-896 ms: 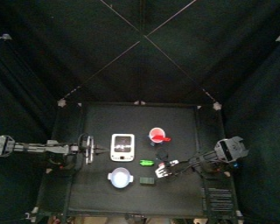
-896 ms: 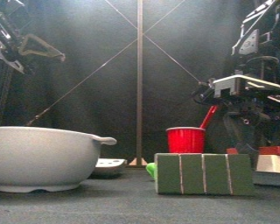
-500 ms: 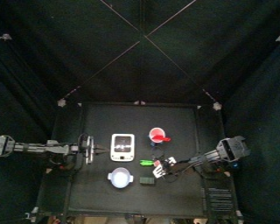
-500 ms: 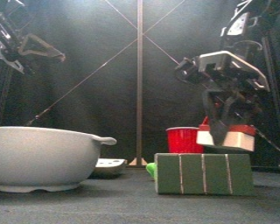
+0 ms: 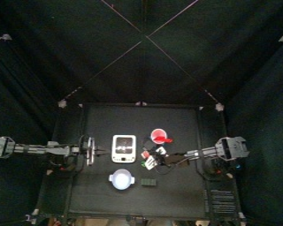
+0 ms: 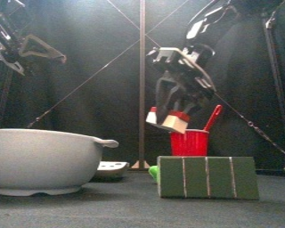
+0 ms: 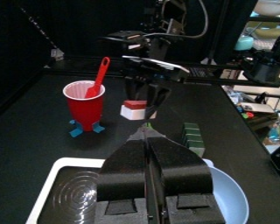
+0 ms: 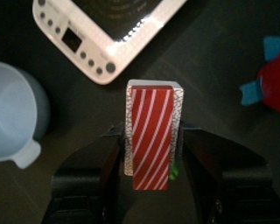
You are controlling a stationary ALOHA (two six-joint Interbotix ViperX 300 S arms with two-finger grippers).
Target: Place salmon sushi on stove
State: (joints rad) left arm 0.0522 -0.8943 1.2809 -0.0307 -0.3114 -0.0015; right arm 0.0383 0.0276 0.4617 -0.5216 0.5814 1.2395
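The salmon sushi [image 8: 153, 118], a white rice block topped with red and white stripes, hangs in the air with my right gripper [image 8: 153, 147] shut on its sides. From the front, the sushi [image 6: 174, 119] is level with the red cup's rim, held by the right gripper [image 6: 169, 109] above it. The stove [image 5: 124, 148] is a white block with dark burner patches, lying left of the sushi [image 5: 155, 155]. In the right wrist view the stove [image 8: 108, 31] sits just beyond the sushi. My left gripper [image 7: 152, 166] rests shut over the stove's [image 7: 73, 188] left edge.
A red cup [image 5: 162, 137] with a red spoon stands behind the sushi on a blue base. A white bowl [image 5: 123, 180] sits at the front, with a green block [image 5: 148, 183] to its right. In the front view the bowl [image 6: 44, 160] and the green block [image 6: 207, 176] loom large.
My right gripper has lifted the sushi from low at the front right and carried it left and back, toward the stove. The left arm has not moved.
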